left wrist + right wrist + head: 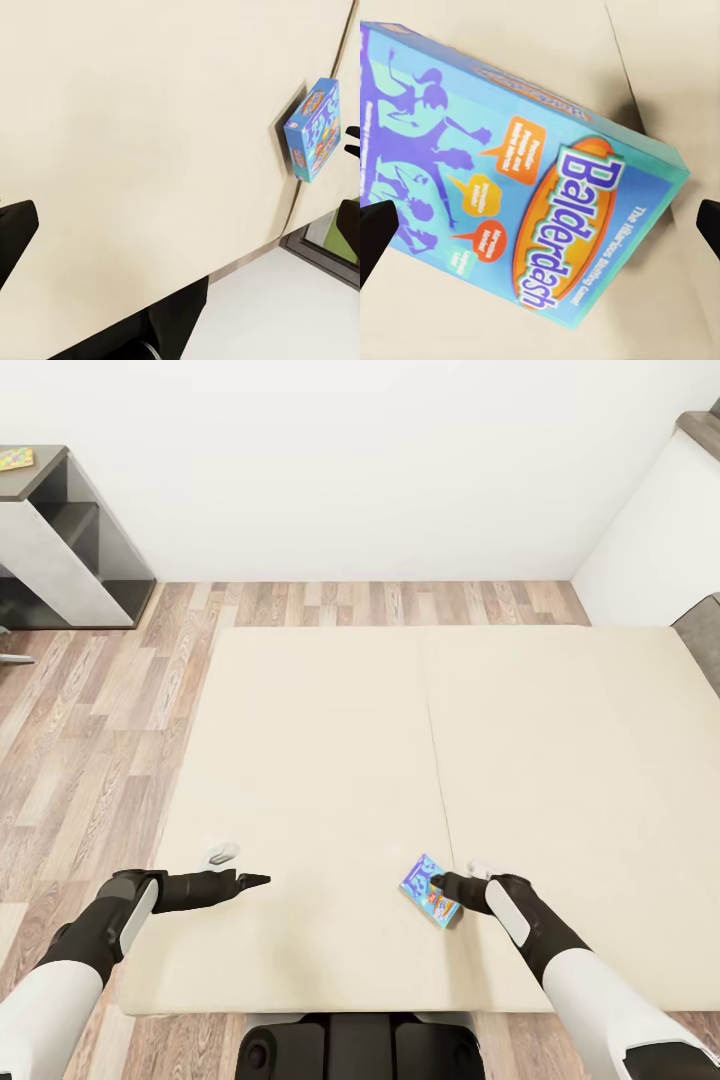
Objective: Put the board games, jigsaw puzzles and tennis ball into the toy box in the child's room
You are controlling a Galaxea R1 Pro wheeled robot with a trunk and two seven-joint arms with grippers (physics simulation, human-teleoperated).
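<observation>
Bed [400,760] is filling most of the head view, cream top, a seam running down its middle. Wood-plank floor [110,700] is showing along its 9 o'clock side and beyond its far edge. A grey shelf unit [70,550] is standing at 10 o'clock against the white wall, a small colourful flat item lying on its top; too small to identify.

Right gripper [445,884] is reaching over the near part of the bed at 5 o'clock, its jaws standing wide to either side of the blue board game [432,891]. In the right wrist view the box [525,187] reads "Balderdash" and is lying between the two dark fingertips [375,232]; contact cannot be told.

Left gripper [255,880] is hovering over the bed at 7 o'clock, well apart from the box [315,131]. Jaw state: cannot tell.
</observation>
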